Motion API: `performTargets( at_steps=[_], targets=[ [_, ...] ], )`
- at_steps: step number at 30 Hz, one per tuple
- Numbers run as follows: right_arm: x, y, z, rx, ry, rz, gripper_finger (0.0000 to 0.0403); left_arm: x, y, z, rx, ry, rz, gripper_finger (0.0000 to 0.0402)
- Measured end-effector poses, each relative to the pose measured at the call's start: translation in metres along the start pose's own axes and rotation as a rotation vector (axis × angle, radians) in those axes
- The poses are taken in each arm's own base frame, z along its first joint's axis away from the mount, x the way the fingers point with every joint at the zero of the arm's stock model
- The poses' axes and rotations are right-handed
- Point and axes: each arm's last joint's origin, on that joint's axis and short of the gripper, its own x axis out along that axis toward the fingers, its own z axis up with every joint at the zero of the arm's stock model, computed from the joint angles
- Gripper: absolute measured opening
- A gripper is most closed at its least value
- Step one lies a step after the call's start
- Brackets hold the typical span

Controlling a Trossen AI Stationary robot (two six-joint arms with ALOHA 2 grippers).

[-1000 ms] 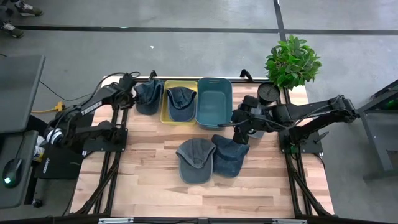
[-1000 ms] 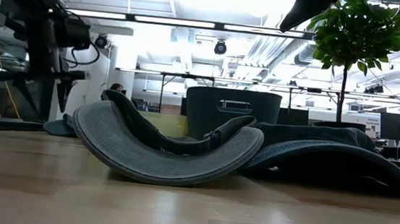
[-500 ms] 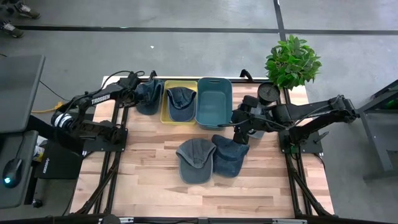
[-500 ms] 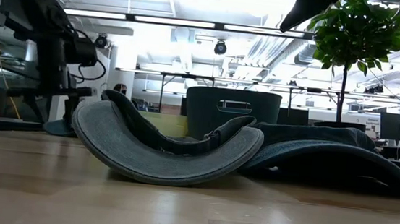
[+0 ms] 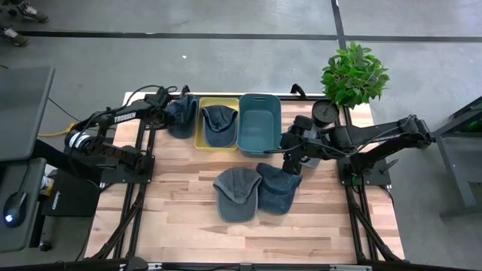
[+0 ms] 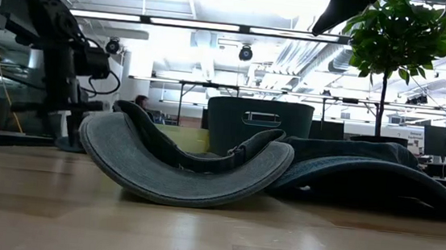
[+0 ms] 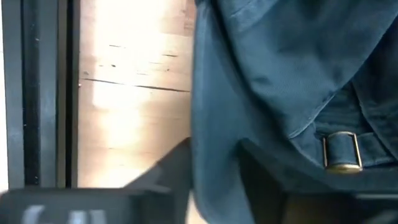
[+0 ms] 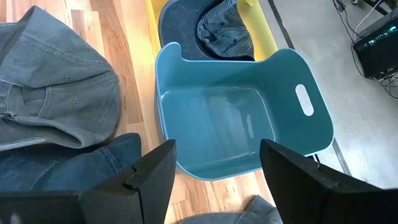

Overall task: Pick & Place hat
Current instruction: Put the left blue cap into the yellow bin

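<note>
Several denim hats are in view. A dark blue hat [image 5: 181,117] lies on the table against the left side of the yellow bin [image 5: 204,143]. My left gripper [image 5: 170,103] [image 7: 214,186] is down on it, closing on its brim. A second hat [image 5: 219,120] lies inside the yellow bin. A grey hat [image 5: 236,193] and a dark blue hat [image 5: 276,189] lie mid-table, brims overlapping. My right gripper [image 5: 291,156] [image 8: 217,186] hangs open above the table, next to the teal bin [image 5: 260,123]. My left gripper has the edge of the dark blue hat's brim [image 7: 214,146] between its two fingers [image 7: 171,177]. It comes from above, slanting from the table's left. The hat lies on the table.
The teal bin [image 8: 231,124] stands open. A potted plant [image 5: 354,74] stands at the far right corner. Bare wood lies along the near edge [image 5: 196,233]. A person's feet [image 5: 19,15] show on the floor beyond the table.
My left gripper has moved a little toward the table's right and down onto the dark blue hat beside the yellow bin, while that arm's elbow swung toward the far left. The hats and my right arm have kept still.
</note>
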Motion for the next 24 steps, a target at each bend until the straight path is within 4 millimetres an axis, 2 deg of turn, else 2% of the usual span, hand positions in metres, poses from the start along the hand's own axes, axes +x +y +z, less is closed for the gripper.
performTargets(
  at_steps=[3,4,13,24],
  targets=[
    [0.0,0.0,0.0,0.0,0.0,0.0,0.0227,-0.001,0.0,-0.001,0.021,0.015,-0.001,0.003],
    [0.0,0.0,0.0,0.0,0.0,0.0,0.0227,-0.002,0.001,-0.001,0.031,0.018,-0.003,0.0018],
    [0.0,0.0,0.0,0.001,0.0,0.001,0.0227,-0.013,0.001,-0.003,0.034,-0.009,-0.034,0.0004],
    [0.0,0.0,0.0,0.003,0.001,0.004,0.0227,-0.053,0.01,-0.014,0.034,-0.053,-0.012,0.0003]
  ],
)
